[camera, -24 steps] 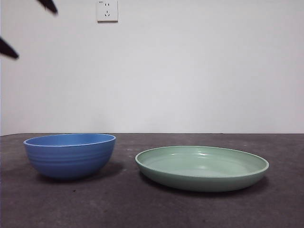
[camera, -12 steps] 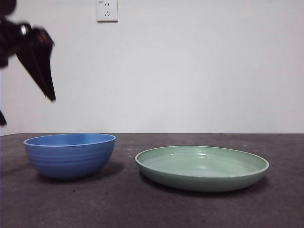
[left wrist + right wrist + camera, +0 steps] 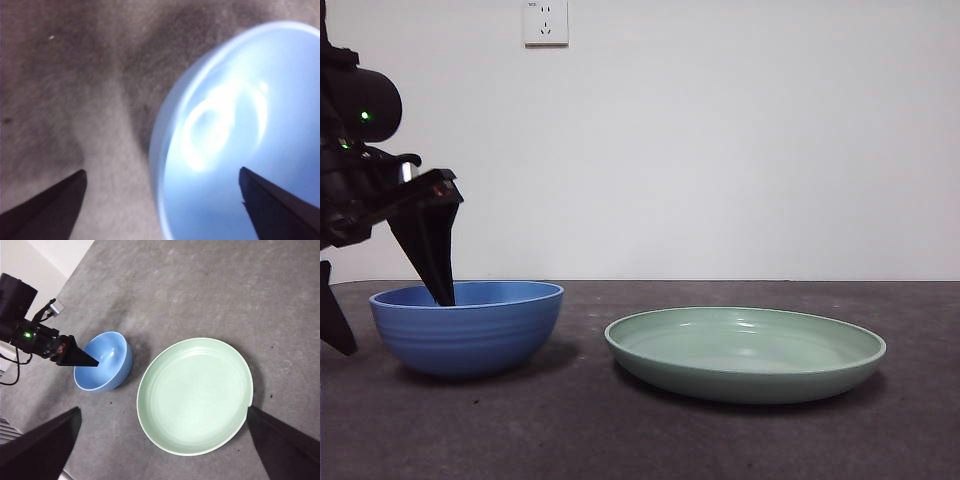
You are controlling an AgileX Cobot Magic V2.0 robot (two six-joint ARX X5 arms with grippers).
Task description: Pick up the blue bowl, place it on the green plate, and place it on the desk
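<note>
The blue bowl [image 3: 470,330] stands on the desk [image 3: 650,440] at the left, with the green plate [image 3: 745,355] empty to its right. My left gripper [image 3: 395,325] is open and straddles the bowl's left rim: one jaw reaches inside the bowl, the other hangs outside it near the desk. In the left wrist view the bowl [image 3: 240,125] fills one side between the spread jaws of the left gripper [image 3: 162,172]. My right gripper [image 3: 162,410] is open, high above the bowl [image 3: 107,367] and plate [image 3: 195,395], holding nothing.
A white wall with a socket [image 3: 545,22] rises behind the desk. The left arm's black body [image 3: 30,335] stands beside the bowl, toward the desk's edge. Bare desk [image 3: 210,285] lies around both dishes.
The left arm has come down from the upper left corner to the bowl. Its jaws now bracket the bowl's left rim. Bowl and plate have not moved.
</note>
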